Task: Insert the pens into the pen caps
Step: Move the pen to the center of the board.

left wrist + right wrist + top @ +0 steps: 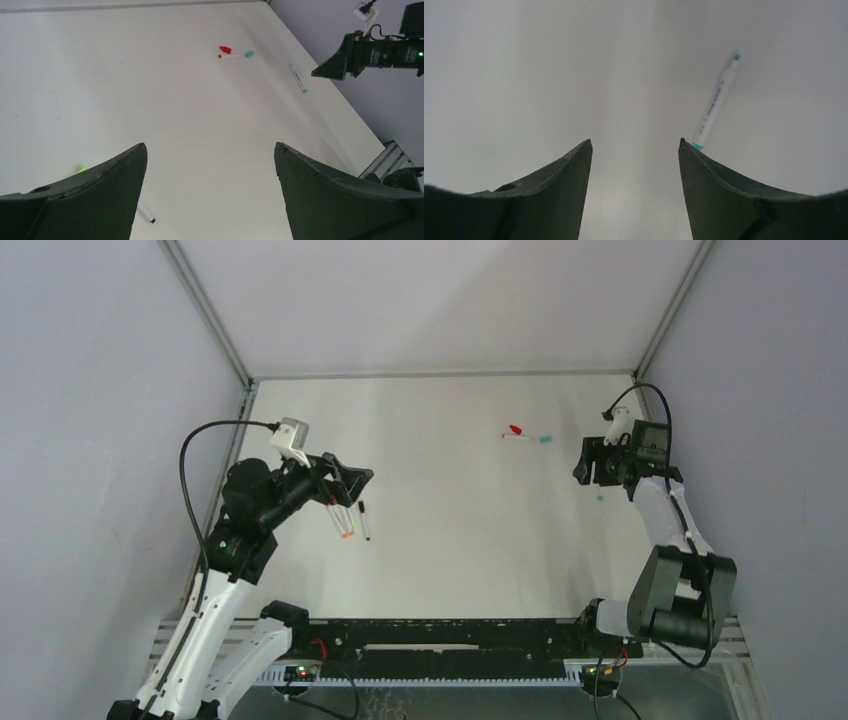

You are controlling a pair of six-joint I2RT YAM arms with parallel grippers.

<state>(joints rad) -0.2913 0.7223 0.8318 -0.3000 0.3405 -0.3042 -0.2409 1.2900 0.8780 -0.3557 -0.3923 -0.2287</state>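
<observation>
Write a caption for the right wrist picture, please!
Open right hand above the white table, a teal-ended pen lying nearby.

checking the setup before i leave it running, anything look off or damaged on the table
Nothing looks damaged or spilled. The only untidiness: the teal pen lies alone near the right gripper, while the teal cap sits apart, beside the red pen and red cap.
</observation>
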